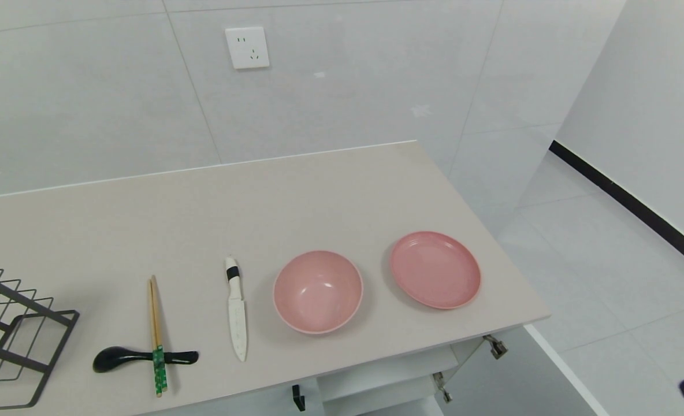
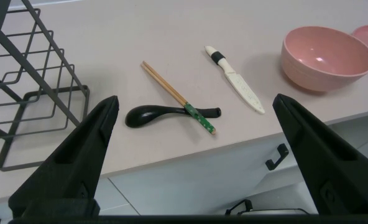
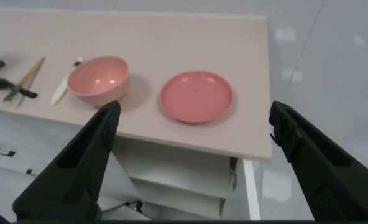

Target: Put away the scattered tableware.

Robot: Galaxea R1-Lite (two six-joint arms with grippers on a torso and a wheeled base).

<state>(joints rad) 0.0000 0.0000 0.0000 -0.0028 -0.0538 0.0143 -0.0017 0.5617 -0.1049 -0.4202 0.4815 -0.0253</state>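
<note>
Off the counter's (image 1: 203, 219) front edge, the left gripper (image 2: 194, 102), fingers apart, faces the 2 chopsticks (image 1: 156, 323) lying front-to-back across the spoon (image 1: 114, 358) (knife (image 1: 236, 309) beside, rack (image 1: 18, 323) leftward), while the right gripper (image 3: 193, 109), likewise apart, faces the plate (image 1: 434, 268) by the bowl (image 1: 318, 292).

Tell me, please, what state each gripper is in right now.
Left gripper: open, holding nothing.
Right gripper: open, holding nothing.
</note>
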